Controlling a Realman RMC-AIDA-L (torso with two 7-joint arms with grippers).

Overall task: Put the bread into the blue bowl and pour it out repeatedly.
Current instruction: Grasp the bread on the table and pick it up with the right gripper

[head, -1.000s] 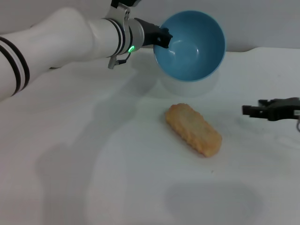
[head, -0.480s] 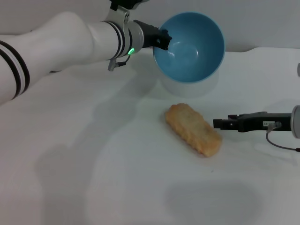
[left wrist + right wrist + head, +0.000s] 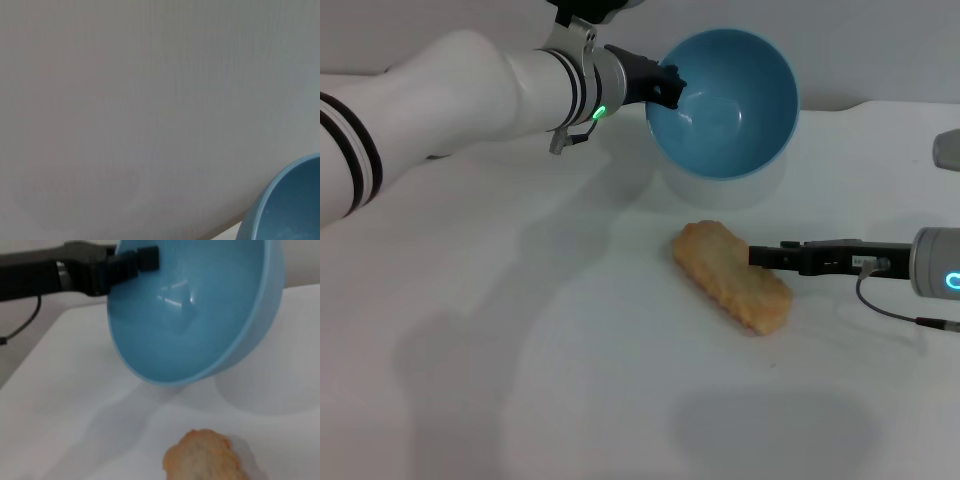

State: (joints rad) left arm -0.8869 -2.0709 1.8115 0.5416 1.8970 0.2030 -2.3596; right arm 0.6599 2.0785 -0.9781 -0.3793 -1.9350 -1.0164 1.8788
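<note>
1. Your left gripper (image 3: 667, 84), upper centre of the head frame, is pinched on the rim of the blue bowl (image 3: 725, 100). One dark finger sits inside the rim; the right wrist view confirms the clamp (image 3: 135, 262).
2. That bowl is held off the table and tipped on its side, with the opening facing the head camera. Nothing is in it (glossy interior only).
3. In the left wrist view you only get an edge of the bowl (image 3: 285, 205) at lower right, against a plain wall.
4. Your right gripper (image 3: 756, 256) comes in from the right edge at mid-height, fingers level and reaching left. Its tip is at the bread's right side. I cannot tell how far apart the fingers are, or whether they grip anything.
5. The bread (image 3: 730, 276) lies flat on the white table (image 3: 520, 380), centre frame, just below the bowl, long axis running upper left to lower right.
</note>
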